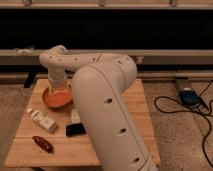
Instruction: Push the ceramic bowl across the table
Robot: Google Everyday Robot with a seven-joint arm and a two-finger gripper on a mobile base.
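Camera view: claw (58, 86) was still above the ceramic bowl (56, 100) on the desk (137, 102), probably to shove it; spread or closed, couldn't say.

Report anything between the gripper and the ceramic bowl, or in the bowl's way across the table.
Between them, nothing visible: the gripper is still above the ceramic bowl on the table's far left. Nearer the camera, a white packet and a black object would block it; the arm hides the right side.
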